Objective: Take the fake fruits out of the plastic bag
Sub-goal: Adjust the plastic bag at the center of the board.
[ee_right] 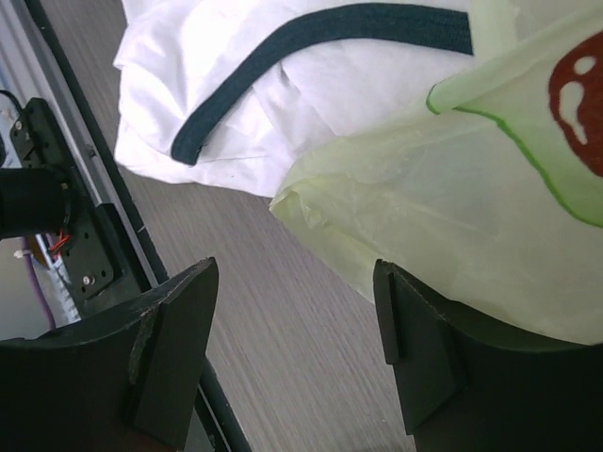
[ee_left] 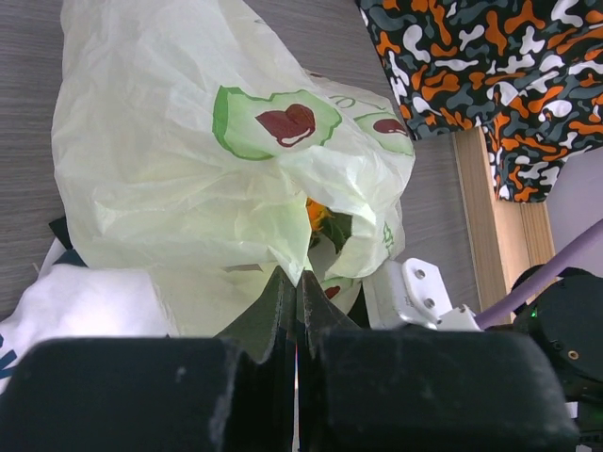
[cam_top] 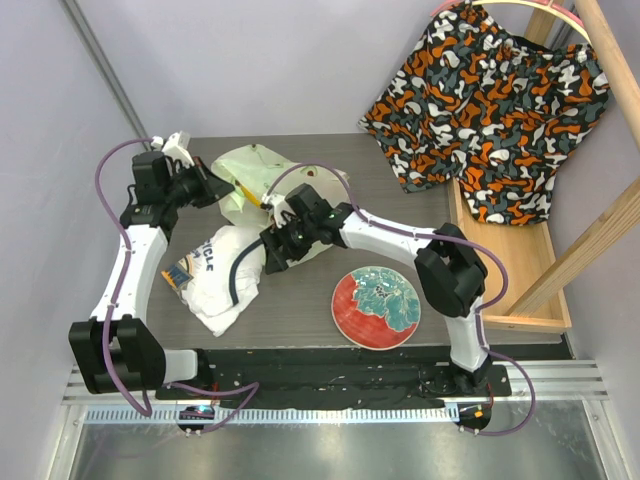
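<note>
Bag (ee_left: 188,179): one, pinched by left hand (ee_left: 297,281); one orange fruit (ee_left: 317,215) visible.

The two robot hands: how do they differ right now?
The left hand is shut, pinching an edge of the plastic bag; the right hand is open and grips nothing. The left hand touches the bag, while the right hand's gap shows only bare table, with the bag and the white T-shirt beside it. Both are dark, two-fingered and close to the bag.
</note>
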